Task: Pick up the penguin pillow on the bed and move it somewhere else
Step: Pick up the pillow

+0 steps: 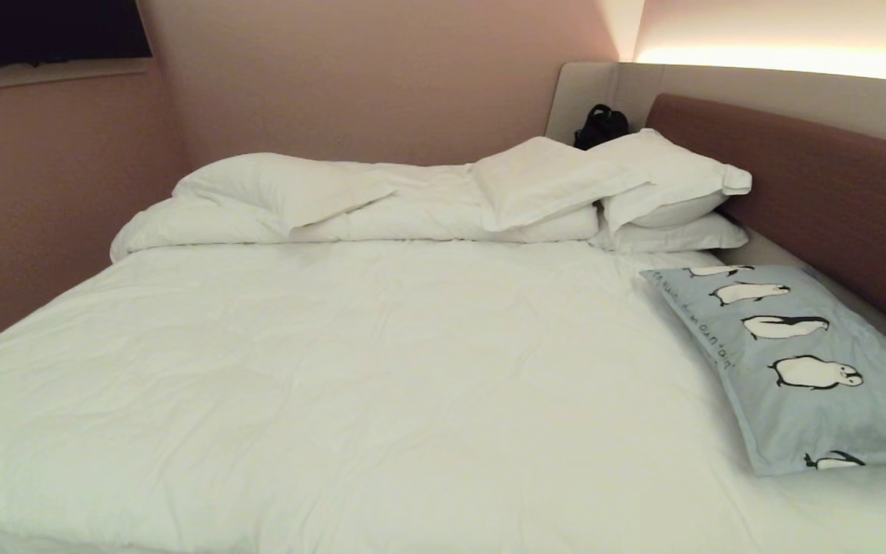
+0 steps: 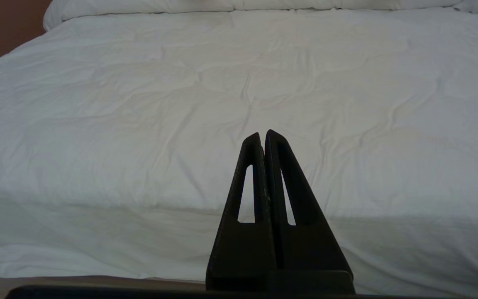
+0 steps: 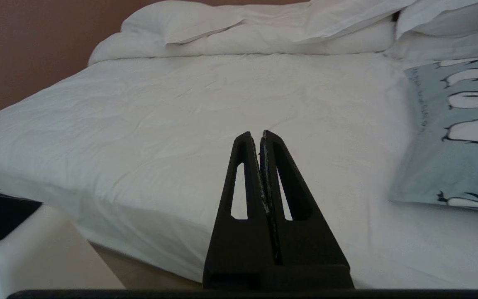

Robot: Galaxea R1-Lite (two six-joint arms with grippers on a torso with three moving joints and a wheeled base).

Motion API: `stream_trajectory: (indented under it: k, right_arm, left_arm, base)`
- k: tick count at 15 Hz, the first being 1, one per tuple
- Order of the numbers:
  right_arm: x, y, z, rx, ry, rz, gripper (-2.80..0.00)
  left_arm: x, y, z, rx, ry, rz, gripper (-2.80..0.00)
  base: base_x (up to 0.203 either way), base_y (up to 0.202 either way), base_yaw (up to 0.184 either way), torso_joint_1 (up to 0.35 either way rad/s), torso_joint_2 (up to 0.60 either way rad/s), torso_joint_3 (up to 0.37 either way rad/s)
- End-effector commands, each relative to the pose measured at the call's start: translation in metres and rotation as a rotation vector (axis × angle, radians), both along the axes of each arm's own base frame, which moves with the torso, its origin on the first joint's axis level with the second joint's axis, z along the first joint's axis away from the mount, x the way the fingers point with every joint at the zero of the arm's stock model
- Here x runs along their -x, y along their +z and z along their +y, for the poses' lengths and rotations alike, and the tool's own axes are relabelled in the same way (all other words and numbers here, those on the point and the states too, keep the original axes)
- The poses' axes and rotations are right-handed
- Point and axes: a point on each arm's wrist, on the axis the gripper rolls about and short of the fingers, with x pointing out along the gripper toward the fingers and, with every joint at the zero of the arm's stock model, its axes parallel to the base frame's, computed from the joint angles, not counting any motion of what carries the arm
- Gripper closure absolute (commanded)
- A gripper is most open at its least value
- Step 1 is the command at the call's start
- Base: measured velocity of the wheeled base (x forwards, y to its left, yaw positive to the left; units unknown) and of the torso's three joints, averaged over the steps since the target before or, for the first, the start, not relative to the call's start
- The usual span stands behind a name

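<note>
Both pairs of jaws are pressed fully together with nothing between them. Left gripper [image 2: 262, 135] hangs before the near edge of the bed [image 1: 335, 369], pointing across the bare white sheet; neither arm shows in the head view. Right gripper [image 3: 255, 135] also points over the sheet, apart from the penguin pillow [image 3: 454, 137]. From the head view, a rumpled duvet [image 1: 281, 200] lies at 11 o'clock, white pillows [image 1: 666, 192] at 1 o'clock, and the penguin pillow [image 1: 804, 362] at 4 o'clock, flat beside the brown headboard [image 1: 835, 192].
</note>
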Motion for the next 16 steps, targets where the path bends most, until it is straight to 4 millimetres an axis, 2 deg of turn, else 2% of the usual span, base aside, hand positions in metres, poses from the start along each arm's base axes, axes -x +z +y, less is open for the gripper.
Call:
stream_trajectory:
  k: [1,5,8,13,16]
  right_arm:
    - [0.004,-0.009,-0.002,-0.005,-0.115,-0.036,0.0]
    - [-0.002,-0.019,-0.006,0.031,-0.289,-0.128,0.0]
    - [-0.009,-0.026,-0.007,0.053,-0.322,-0.126,0.0]
    - [-0.036,-0.067,-0.007,0.103,-0.323,-0.02,0.0]
    - [-0.044,-0.084,-0.007,0.117,-0.317,0.026,0.0]
  left_arm:
    - [0.0,0.0,0.0,0.0,0.001,-0.001,0.0]
    - [0.0,0.0,0.0,0.0,0.001,-0.001,0.0]
    - [0.0,0.0,0.0,0.0,0.001,-0.001,0.0]
    - [0.0,0.0,0.0,0.0,0.001,-0.001,0.0]
    - [0.0,0.0,0.0,0.0,0.001,-0.001,0.0]
  base:
    - [0.0,0.0,0.0,0.0,0.0,0.0]
    - [0.0,0.0,0.0,0.0,0.0,0.0]
    - [0.0,0.0,0.0,0.0,0.0,0.0]
    - [0.0,0.0,0.0,0.0,0.0,0.0]
    - [0.0,0.0,0.0,0.0,0.0,0.0]
